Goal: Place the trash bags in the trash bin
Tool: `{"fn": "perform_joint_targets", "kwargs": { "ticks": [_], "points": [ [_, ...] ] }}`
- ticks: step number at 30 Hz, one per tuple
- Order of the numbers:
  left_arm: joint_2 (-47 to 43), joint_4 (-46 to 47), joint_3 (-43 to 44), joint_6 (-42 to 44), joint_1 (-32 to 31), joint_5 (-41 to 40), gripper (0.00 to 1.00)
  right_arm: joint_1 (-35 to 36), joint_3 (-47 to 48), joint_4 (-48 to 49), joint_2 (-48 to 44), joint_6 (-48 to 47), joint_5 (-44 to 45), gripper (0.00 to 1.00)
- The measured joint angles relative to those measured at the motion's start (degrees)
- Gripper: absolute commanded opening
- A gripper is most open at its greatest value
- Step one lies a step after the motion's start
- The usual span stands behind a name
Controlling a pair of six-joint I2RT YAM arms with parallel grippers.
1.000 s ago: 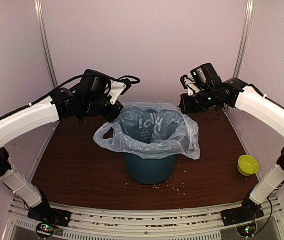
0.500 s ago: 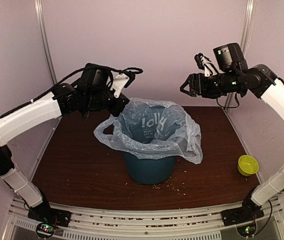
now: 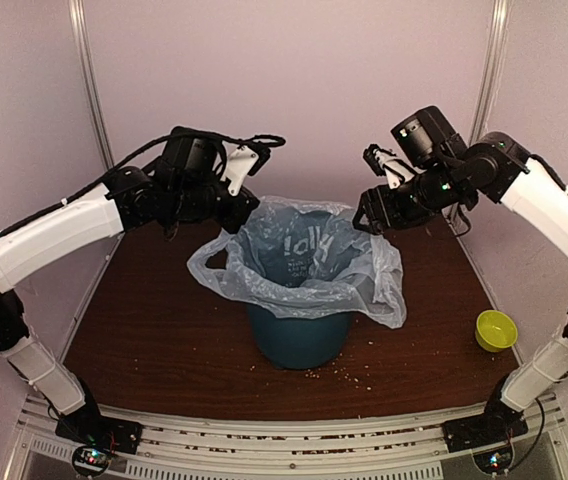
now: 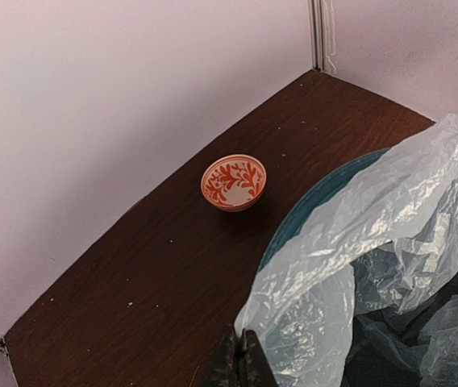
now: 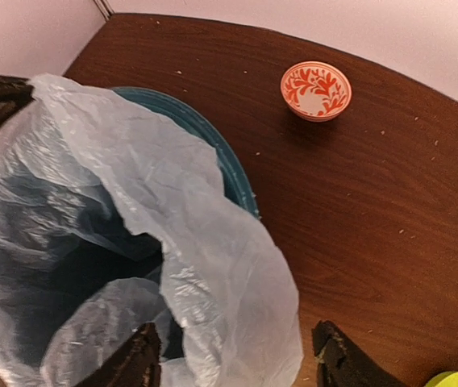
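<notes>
The teal trash bin (image 3: 299,338) stands mid-table, its rim showing in the left wrist view (image 4: 310,211) and the right wrist view (image 5: 231,168). The thin grey-blue trash bag (image 3: 309,262) lines its mouth and drapes over the rim. My left gripper (image 3: 247,212) is shut on the bag's rear-left edge (image 4: 310,282), its jaws (image 4: 242,359) pressed together at the plastic. My right gripper (image 3: 366,218) hovers open over the bag's rear-right edge. The white fold (image 5: 229,274) lies between its fingertips (image 5: 136,359), not pinched. The gripper (image 5: 237,363) holds nothing.
A small red-patterned bowl (image 4: 234,182) sits on the brown table behind the bin, also in the right wrist view (image 5: 315,89). A lime-green bowl (image 3: 495,329) rests at the right edge. Crumbs dot the table in front of the bin. Walls close in at the back and sides.
My right gripper let go of the bag, opened, rose to the right, then came back down over the bag's rear-right edge. The left gripper kept its hold and barely moved.
</notes>
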Motion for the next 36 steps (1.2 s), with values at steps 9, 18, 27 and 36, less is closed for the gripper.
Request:
{"fn": "perform_joint_targets", "kwargs": {
  "ticks": [9, 18, 27, 36],
  "points": [
    [1.97, -2.14, 2.73, 0.09, 0.02, -4.37, 0.0, -0.31, 1.92, 0.17, 5.9, -1.51, 4.66, 0.05],
    [6.71, -2.58, 4.24, -0.63, 1.68, -6.23, 0.0, -8.48, 0.2, 7.58, 7.02, -0.85, -2.38, 0.06],
    [6.8, 0.68, -0.85, -6.86, 5.4, -0.57, 0.0, -12.7, -4.5, 13.31, 12.09, 0.24, -12.98, 0.03],
    [1.97, 9.94, -10.34, -13.73, 7.61, 9.7, 0.0, -12.72, -11.52, 17.51, 13.25, 1.77, -19.65, 0.05]
  ]
}}
